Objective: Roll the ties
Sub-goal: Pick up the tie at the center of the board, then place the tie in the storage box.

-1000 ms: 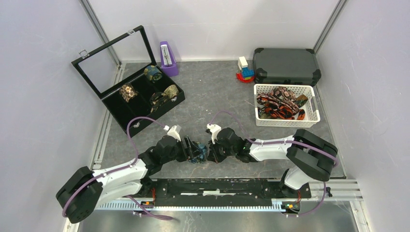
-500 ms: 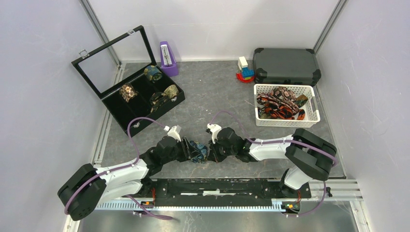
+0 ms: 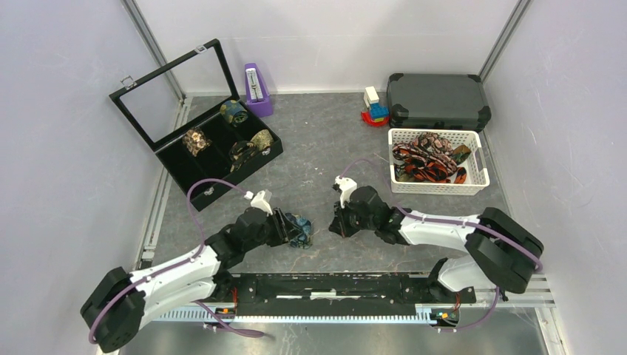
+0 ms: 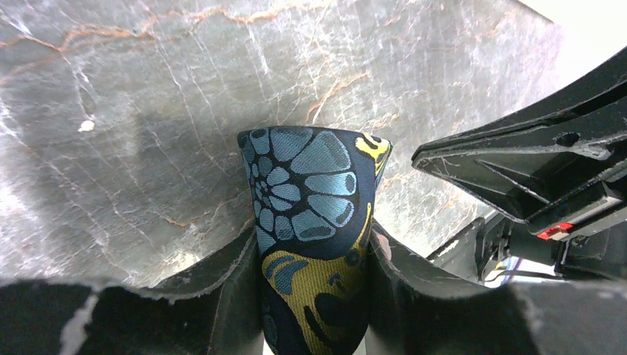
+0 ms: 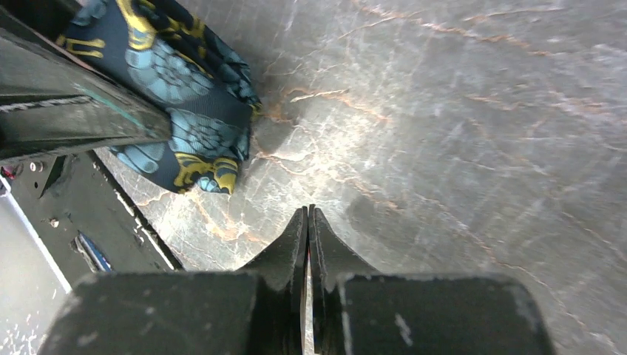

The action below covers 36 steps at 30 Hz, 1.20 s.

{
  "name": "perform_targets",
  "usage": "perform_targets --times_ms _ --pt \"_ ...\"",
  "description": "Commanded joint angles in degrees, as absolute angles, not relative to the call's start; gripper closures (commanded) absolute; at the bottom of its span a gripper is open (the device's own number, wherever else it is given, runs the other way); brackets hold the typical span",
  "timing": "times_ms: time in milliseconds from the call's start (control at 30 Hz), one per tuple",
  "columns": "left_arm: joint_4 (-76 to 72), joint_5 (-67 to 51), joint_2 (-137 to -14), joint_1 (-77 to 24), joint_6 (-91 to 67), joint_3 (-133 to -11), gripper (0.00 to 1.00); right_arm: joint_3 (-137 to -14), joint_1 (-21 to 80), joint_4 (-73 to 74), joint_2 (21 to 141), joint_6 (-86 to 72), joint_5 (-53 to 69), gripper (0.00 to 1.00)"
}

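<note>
Right now, pinched tight between the two fingers of the left end effector (image 4: 314,248): the dark navy tie (image 4: 304,174) with blue flowers and gold swirls. Bunched into a small, thick bundle, sticking out past the fingertips (image 4: 235,255) and touching both of them. Seen from above, low over the grey counter (image 3: 318,148), near the front and a bit left of the middle. Hard to tell whether resting on the counter or just above it. Off to the right of the bundle, and apart from it, the right end effector (image 5: 308,216), pressed together with nothing inside, tips pointing down at bare counter. Only a small gap between the bundle and those closed tips. Farther back on the right, in a white basket (image 3: 438,186), a heap of more ties (image 3: 425,157), red-orange and brown, loose and tangled. Back on the left, in an open black box (image 3: 194,177), four small rolled ties (image 3: 197,140) sitting inside.
</note>
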<state>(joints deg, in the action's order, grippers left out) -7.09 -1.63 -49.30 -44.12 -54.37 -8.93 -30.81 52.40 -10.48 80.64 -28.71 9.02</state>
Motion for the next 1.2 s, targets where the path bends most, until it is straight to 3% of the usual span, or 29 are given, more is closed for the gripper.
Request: perform_targets --times_ms 0,233,533,1167 --pt "3.31 3.53 -44.38 -43.95 -51.47 -15.04 0.98 -29.41 50.52 -9.33 76.88 -26.93 7.34 0.96" --pt "17.79 11.82 -42.98 -43.93 -49.01 -26.84 0.98 -29.09 49.62 -8.66 75.14 -26.61 7.14 0.96" --pt "33.84 21.62 -53.31 -40.66 -42.6 -48.64 0.98 -29.8 49.44 -8.21 75.34 -26.34 8.16 0.96" --pt "39.26 10.04 -66.6 -7.32 -29.3 -66.96 0.98 -28.09 49.51 -6.96 72.3 -26.14 8.72 0.96"
